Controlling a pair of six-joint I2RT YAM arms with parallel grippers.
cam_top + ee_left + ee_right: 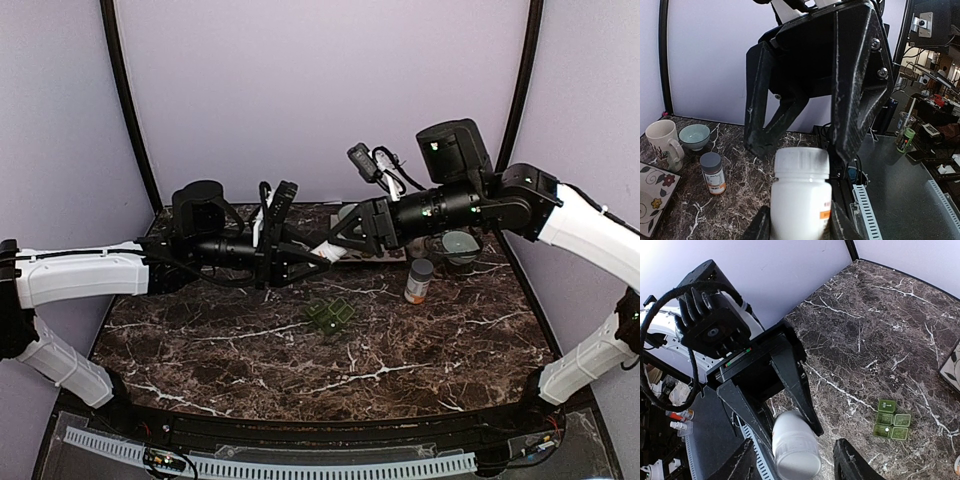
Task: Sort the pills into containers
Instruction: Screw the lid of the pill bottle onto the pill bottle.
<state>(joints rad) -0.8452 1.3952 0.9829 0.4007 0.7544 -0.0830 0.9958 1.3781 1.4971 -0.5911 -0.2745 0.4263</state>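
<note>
Left wrist view, your left gripper (pixel 800 226): clamped on the white bottle (pixel 800 192).
Your right gripper (pixel 796 460): jaws apart, straddled the cap (pixel 796 465) without touching.
Your pill organiser (pixel 330 317): lay on the table (pixel 200 340) below both claws, midway between the arms.

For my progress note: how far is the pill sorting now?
Done: one white pill sorted into the small dark-green plastic pill organiser. In hand: the left gripper holds the white plastic bottle, capped; the right gripper, open, flanks its cap. Left: uncapping, then the rest of the sorting.
</note>
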